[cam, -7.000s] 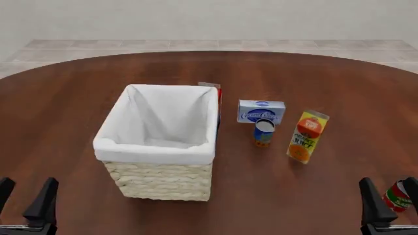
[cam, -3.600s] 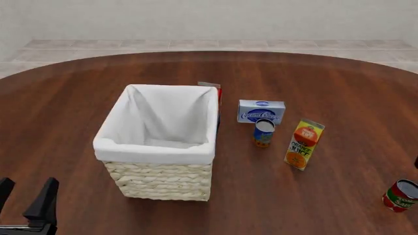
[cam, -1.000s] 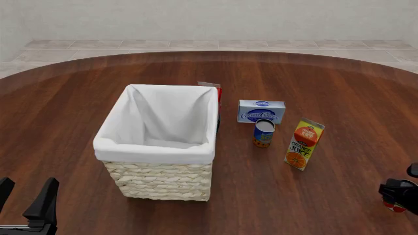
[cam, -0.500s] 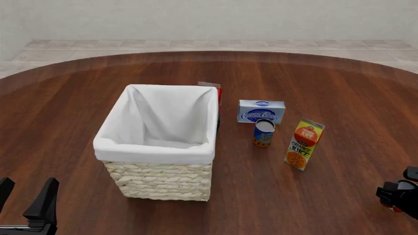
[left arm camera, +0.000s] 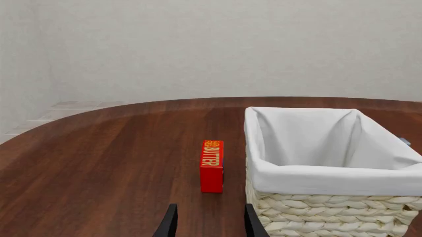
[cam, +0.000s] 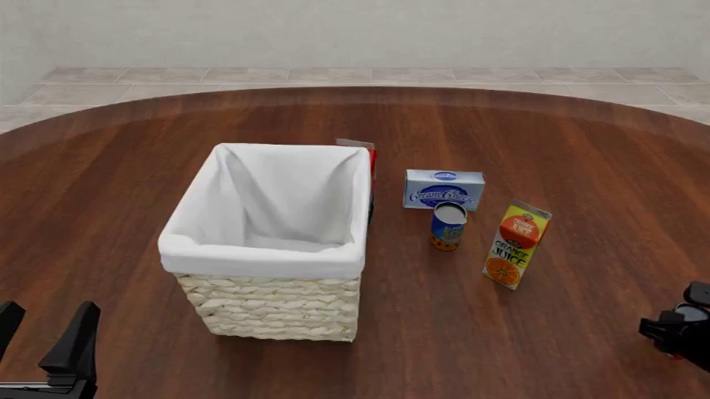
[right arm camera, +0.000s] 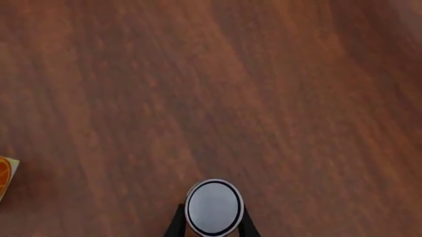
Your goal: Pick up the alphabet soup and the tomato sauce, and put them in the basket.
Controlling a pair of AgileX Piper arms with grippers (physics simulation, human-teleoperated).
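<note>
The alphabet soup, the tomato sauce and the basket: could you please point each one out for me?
alphabet soup (cam: pixel 448 214): front view, on its pale top.
tomato sauce (right arm camera: pixel 214 207): right wrist view, on its silvery lid.
basket (cam: pixel 278 303): front view, on its woven near wall.

The alphabet soup (cam: pixel 448 224) stands upright right of the cream wicker basket (cam: pixel 272 306). The tomato sauce's silvery top (right arm camera: pixel 214 207) shows between dark fingers.
</note>
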